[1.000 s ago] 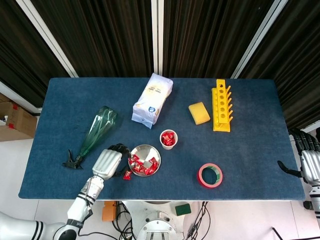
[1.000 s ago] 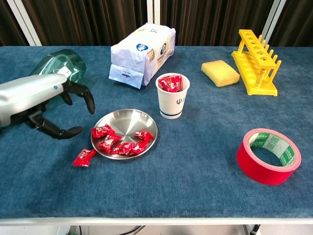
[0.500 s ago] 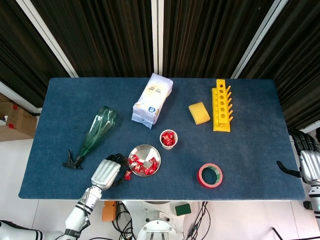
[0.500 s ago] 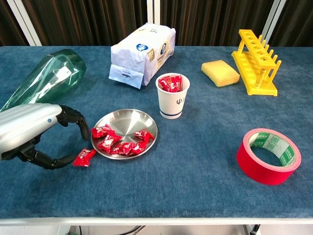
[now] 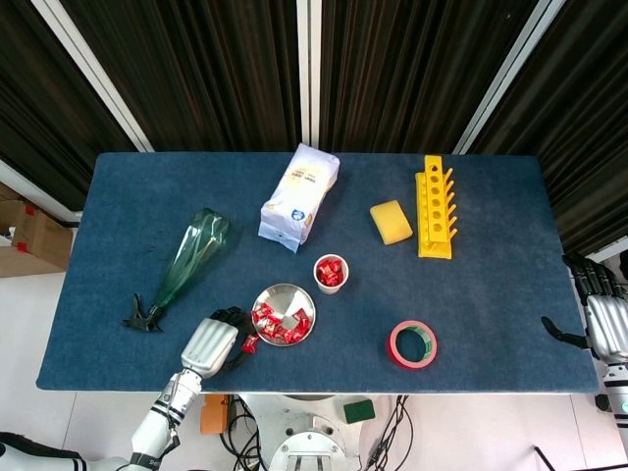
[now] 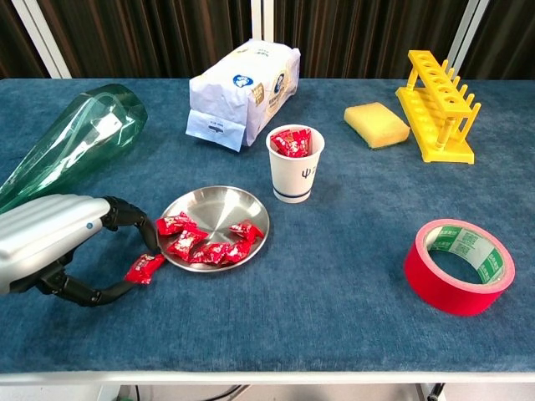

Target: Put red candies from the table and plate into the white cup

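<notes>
A loose red candy (image 6: 144, 268) (image 5: 249, 342) lies on the blue cloth just left of the steel plate (image 6: 213, 197) (image 5: 284, 297). My left hand (image 6: 58, 242) (image 5: 211, 341) sits low over the table with its fingers curved around the candy, one fingertip behind it and the thumb in front. I cannot see a firm pinch. Several red candies (image 6: 205, 247) lie in the plate's near half. The white cup (image 6: 294, 175) (image 5: 331, 279) stands upright behind the plate with red candies (image 6: 292, 142) in it. My right hand (image 5: 601, 319) hangs off the table's right edge, holding nothing.
A green spray bottle (image 6: 71, 142) (image 5: 191, 257) lies at the left. A white bag (image 6: 242, 92) (image 5: 299, 196), a yellow sponge (image 6: 376, 124) (image 5: 392, 222) and a yellow rack (image 6: 439, 104) (image 5: 436, 206) stand at the back. A red tape roll (image 6: 456, 292) (image 5: 397, 343) lies front right.
My left hand has come down and toward the table's front edge, from beside the plate to the loose candy, and its fingers have curled in around it. The candy has not moved.
</notes>
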### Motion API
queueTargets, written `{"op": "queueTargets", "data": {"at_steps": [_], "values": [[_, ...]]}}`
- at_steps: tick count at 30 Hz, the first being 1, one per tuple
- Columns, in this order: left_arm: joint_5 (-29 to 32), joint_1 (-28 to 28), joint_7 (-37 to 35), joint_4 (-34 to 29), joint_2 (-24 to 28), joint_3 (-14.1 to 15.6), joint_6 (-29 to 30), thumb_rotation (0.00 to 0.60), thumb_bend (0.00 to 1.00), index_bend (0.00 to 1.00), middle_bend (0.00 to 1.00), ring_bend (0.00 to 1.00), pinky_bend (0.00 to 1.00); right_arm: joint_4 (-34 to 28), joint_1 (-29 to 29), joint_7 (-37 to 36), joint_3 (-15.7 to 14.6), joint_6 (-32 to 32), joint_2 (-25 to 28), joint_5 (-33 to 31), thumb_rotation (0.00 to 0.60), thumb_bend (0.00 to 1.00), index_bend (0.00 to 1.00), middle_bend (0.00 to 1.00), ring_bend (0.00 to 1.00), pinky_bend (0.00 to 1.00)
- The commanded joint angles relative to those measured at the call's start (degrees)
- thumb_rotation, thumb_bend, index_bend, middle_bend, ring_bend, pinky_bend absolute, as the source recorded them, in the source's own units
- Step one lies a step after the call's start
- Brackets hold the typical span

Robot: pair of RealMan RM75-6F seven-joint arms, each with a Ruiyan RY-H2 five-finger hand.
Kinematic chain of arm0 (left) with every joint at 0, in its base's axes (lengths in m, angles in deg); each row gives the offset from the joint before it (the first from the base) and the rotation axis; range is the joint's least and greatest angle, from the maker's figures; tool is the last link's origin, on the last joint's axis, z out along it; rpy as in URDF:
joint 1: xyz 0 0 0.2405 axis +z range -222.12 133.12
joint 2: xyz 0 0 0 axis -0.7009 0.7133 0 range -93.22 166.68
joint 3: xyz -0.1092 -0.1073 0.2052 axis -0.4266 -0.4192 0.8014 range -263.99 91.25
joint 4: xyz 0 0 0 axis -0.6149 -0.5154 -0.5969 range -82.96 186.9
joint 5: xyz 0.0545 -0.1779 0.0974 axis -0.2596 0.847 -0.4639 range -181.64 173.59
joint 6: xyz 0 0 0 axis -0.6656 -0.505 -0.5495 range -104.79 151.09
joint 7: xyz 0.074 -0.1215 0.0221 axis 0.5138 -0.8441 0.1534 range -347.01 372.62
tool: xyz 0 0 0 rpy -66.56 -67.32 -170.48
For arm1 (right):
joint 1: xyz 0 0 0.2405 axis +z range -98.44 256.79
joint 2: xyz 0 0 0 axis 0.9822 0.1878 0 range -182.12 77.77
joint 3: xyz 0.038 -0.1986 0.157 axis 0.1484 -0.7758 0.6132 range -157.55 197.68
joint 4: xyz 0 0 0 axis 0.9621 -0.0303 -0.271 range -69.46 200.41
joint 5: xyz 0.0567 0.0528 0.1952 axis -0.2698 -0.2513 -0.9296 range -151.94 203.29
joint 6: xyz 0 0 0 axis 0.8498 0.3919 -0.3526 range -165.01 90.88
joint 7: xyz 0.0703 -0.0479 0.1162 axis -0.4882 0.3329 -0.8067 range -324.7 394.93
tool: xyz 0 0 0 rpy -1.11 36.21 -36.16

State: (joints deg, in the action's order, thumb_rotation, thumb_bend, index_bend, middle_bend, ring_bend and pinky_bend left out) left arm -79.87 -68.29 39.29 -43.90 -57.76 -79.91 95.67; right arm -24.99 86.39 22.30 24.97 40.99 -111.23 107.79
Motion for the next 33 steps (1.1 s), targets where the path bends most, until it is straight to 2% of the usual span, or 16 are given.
{"op": "queueTargets", "data": {"at_steps": [1, 15, 25, 30, 33], "values": [[0.1, 0.4, -0.1, 0.4, -0.3, -0.3, -0.2, 0.600, 0.28, 0.39, 0.28, 0.17, 0.26, 0.0, 0.0, 0.1, 0.0, 0.1, 0.0, 0.0, 0.600, 0.22, 0.00, 0.00, 0.00, 0.00], [-0.7, 1.6, -0.7, 2.3, -2.2, -2.2, -1.3, 0.600, 0.32, 0.49, 0.31, 0.18, 0.27, 0.0, 0.0, 0.1, 0.1, 0.0, 0.0, -0.2, 0.600, 0.22, 0.00, 0.00, 0.00, 0.00], [-4.2, 3.0, -4.7, 0.9, -1.1, -3.4, 1.3, 0.600, 0.37, 0.57, 0.36, 0.20, 0.28, 0.1, -0.1, 0.0, -0.1, 0.1, -0.1, 0.2, 0.600, 0.22, 0.00, 0.00, 0.00, 0.00], [-5.1, 2.2, -4.1, -4.2, 2.7, -6.4, 2.4, 0.600, 0.37, 0.57, 0.36, 0.20, 0.29, -0.1, -0.2, 0.0, -0.1, 0.4, 0.0, 0.3, 0.600, 0.22, 0.00, 0.00, 0.00, 0.00], [-3.6, -0.2, -2.1, -8.6, 4.5, -10.6, 0.7, 0.600, 0.37, 0.57, 0.37, 0.21, 0.31, -0.2, -0.3, 0.0, -0.1, 0.6, 0.0, 0.4, 0.600, 0.22, 0.00, 0.00, 0.00, 0.00]]}}
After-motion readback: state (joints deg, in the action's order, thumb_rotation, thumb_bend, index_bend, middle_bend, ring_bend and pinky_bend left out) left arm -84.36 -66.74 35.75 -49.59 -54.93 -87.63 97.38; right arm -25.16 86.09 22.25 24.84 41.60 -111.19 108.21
